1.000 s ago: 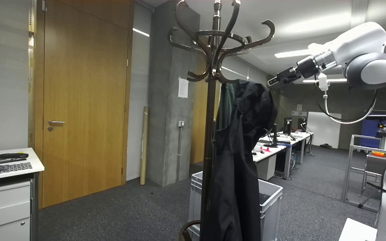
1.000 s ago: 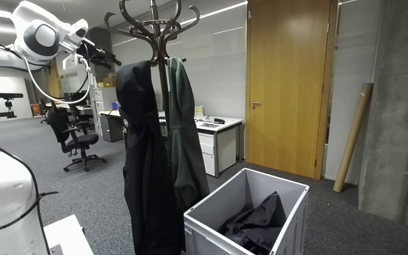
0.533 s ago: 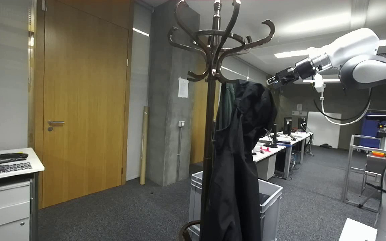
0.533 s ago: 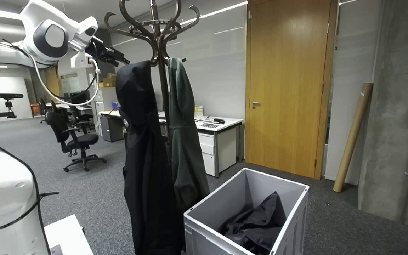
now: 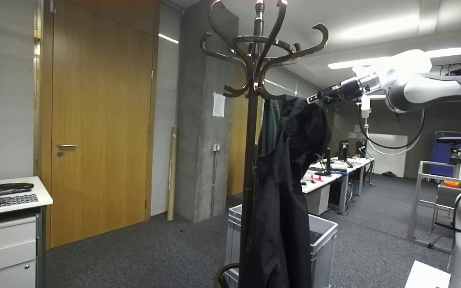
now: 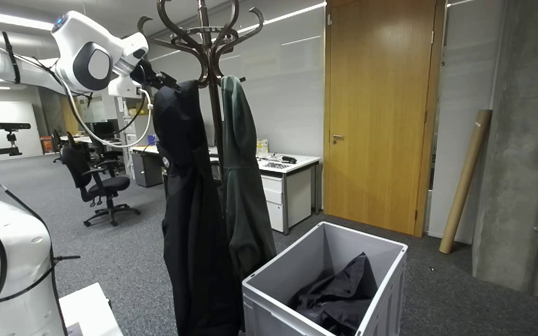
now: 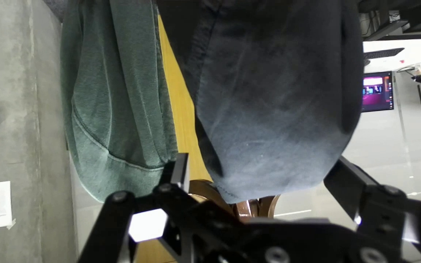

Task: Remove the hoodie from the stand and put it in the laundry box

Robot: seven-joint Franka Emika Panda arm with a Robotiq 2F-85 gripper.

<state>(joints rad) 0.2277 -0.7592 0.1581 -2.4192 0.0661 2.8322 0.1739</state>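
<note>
The black hoodie (image 5: pixel 278 208) hangs from a low hook of the dark-brown stand (image 5: pixel 251 160); both also show in an exterior view, the hoodie (image 6: pixel 194 210) and the stand (image 6: pixel 216 112). My gripper (image 5: pixel 312 99) is at the hood's top, just above the fabric. In the wrist view the gripper (image 7: pixel 261 175) is open, its fingers (image 7: pixel 345 182) on either side of the hoodie's top (image 7: pixel 269 146); I cannot tell whether they touch it. Stand hooks (image 7: pixel 245 209) show behind. The grey laundry box (image 6: pixel 390 289) stands beside the stand with dark fabric (image 6: pixel 339 294) inside.
A dark green coat (image 6: pixel 245 177) hangs on the stand close beside the hoodie; in the wrist view it (image 7: pixel 122 102) is right by the left finger. Curled hooks (image 5: pixel 318 36) reach out above the hoodie. A white desk (image 6: pixel 297 163) and a wooden door (image 6: pixel 376 116) stand behind.
The arm has moved toward the stand and slightly down, bringing the gripper from beside the hoodie to its top. The hoodie, stand and box have not moved.
</note>
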